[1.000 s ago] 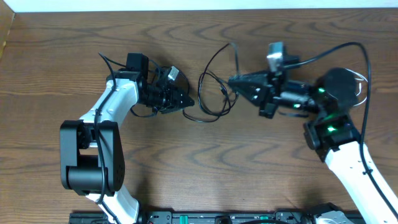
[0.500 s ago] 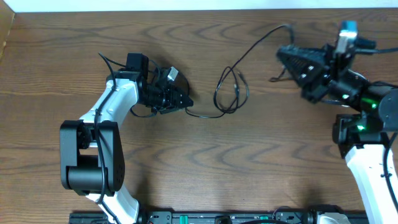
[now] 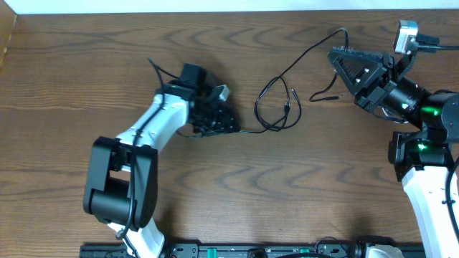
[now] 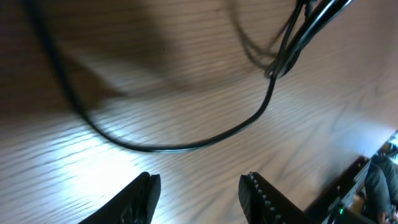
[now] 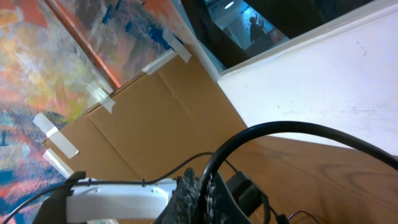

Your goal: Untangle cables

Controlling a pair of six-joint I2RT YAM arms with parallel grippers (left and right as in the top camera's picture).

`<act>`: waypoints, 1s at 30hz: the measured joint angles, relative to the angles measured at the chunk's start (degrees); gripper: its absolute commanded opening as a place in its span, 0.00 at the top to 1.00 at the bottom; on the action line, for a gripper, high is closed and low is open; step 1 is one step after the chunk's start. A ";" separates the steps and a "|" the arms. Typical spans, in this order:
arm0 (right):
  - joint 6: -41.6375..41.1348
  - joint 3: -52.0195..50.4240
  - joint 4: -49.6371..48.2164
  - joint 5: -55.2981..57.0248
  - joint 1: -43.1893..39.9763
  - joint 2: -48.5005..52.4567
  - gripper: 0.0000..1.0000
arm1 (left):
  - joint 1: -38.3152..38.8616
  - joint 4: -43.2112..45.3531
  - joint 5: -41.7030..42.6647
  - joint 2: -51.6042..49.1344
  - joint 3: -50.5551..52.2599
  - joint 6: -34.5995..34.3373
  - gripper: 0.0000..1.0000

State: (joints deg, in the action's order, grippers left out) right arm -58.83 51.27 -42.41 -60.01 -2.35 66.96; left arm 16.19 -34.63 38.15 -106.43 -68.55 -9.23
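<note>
A thin black cable (image 3: 301,55) lies on the wooden table (image 3: 215,193), knotted into a small loop at centre, with one strand rising to the upper right. My right gripper (image 3: 335,54) is shut on that strand above the table's back right. In the right wrist view the cable (image 5: 298,127) arcs out from between the shut right gripper (image 5: 202,186). My left gripper (image 3: 235,127) sits low just left of the loop. In the left wrist view the left gripper (image 4: 199,186) is open and empty, with the cable (image 4: 168,148) curving across the table just ahead.
The table's back edge meets a white wall (image 3: 215,6). Cardboard (image 5: 155,118) stands at the table's left side. Thick black wires run along both arms. A black rail (image 3: 251,251) lines the front edge.
My right gripper has pulled the cable up and to the right, dragging the loop rightward. My left arm has then shifted right, following the loop.
</note>
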 measured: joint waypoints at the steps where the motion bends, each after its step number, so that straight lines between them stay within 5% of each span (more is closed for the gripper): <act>1: 0.00 0.00 -0.07 0.02 0.00 0.00 0.99 | 1.01 1.25 -0.33 0.00 0.00 -1.38 0.53; 14: 0.02 0.00 -0.24 -0.81 0.00 0.00 0.99 | 14.45 13.70 -16.26 0.00 0.02 -15.54 0.53; 28: 0.07 0.00 -3.08 -1.33 -0.15 0.00 0.99 | 18.78 21.11 -29.55 -5.33 0.02 -24.09 0.54; 30: 0.50 0.00 -3.15 -1.29 -0.76 0.00 0.99 | 18.67 21.51 -30.64 -6.88 -0.04 -24.57 0.60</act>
State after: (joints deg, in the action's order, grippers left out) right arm -58.33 51.27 -45.56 -61.30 -3.11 66.96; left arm 34.85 -13.13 7.51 -113.32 -68.60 -33.80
